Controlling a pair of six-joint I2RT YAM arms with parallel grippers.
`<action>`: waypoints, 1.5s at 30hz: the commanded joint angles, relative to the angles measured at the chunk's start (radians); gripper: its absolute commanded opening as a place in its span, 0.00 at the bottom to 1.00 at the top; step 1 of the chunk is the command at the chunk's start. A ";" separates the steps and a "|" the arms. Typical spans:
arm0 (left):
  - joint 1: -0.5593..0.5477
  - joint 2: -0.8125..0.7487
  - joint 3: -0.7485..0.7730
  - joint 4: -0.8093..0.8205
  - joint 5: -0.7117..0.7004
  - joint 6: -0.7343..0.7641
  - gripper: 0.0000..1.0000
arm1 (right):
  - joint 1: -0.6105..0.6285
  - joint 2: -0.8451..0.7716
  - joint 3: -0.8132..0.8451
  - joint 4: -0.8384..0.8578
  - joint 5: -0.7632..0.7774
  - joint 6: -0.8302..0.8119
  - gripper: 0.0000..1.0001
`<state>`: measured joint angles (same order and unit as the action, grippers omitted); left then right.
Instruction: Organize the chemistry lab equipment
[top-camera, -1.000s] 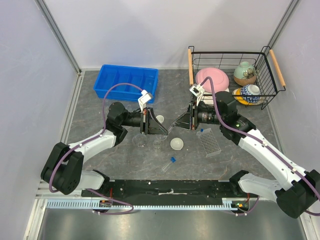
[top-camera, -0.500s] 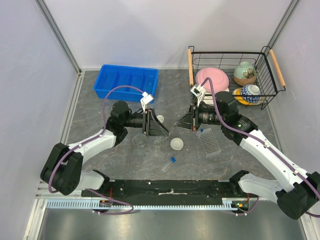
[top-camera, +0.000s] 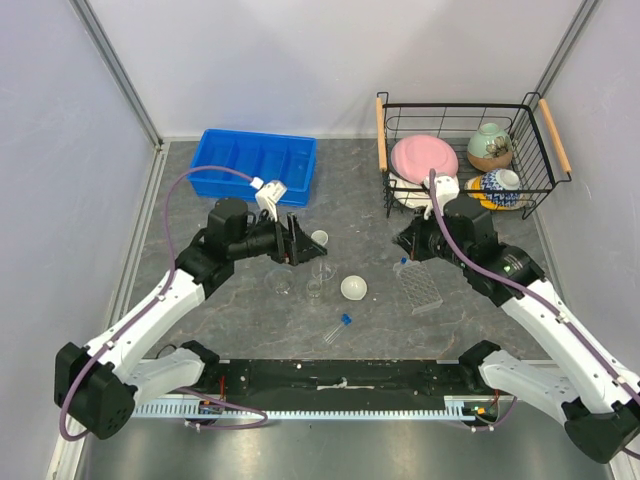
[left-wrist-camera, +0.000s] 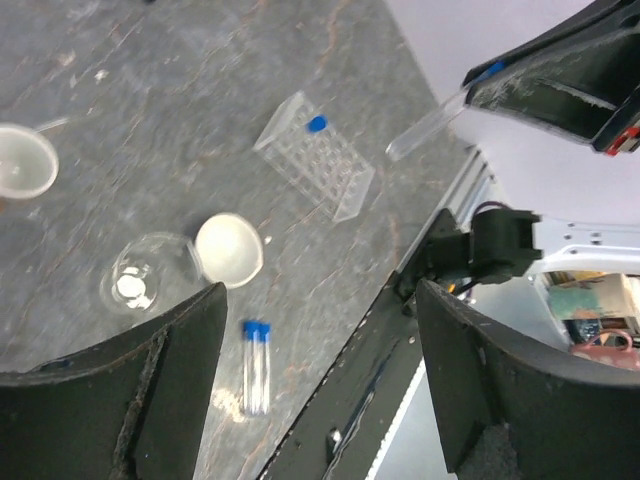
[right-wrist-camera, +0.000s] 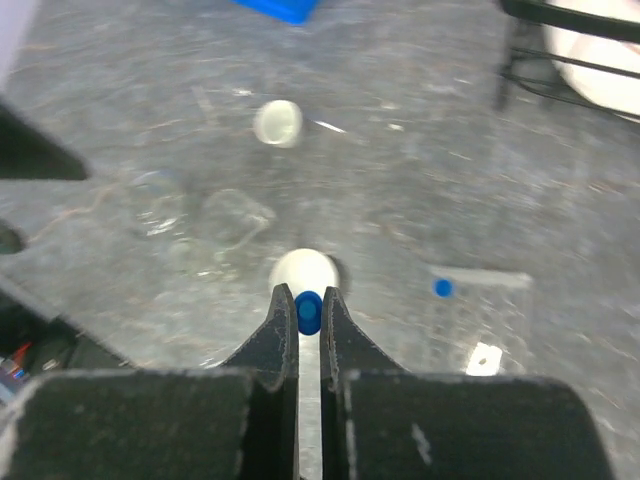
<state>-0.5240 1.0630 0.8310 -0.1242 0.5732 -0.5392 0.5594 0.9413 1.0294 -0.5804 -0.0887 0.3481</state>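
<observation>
Blue-capped clear tube (right-wrist-camera: 309, 313) is clamped between the closed fingers of the right gripper (right-wrist-camera: 309, 298), right of centre in the overhead view. The left gripper (left-wrist-camera: 320, 300) stands wide open, left of centre.

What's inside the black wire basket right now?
A pink plate, a green-brown bowl and a blue-patterned bowl. Something white shows at the plate's near edge, mostly covered by it and the right arm.
</observation>
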 joint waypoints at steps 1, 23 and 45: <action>-0.013 -0.052 -0.090 -0.063 -0.093 0.026 0.81 | 0.002 -0.045 -0.077 -0.070 0.306 0.014 0.00; -0.107 -0.135 -0.187 -0.046 -0.180 0.010 0.75 | 0.031 -0.121 -0.391 0.109 0.484 0.157 0.00; -0.123 -0.144 -0.187 -0.061 -0.214 0.030 0.73 | 0.138 0.013 -0.410 0.234 0.624 0.147 0.00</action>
<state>-0.6395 0.9394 0.6476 -0.1928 0.3885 -0.5350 0.6788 0.9424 0.6170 -0.3954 0.4820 0.4942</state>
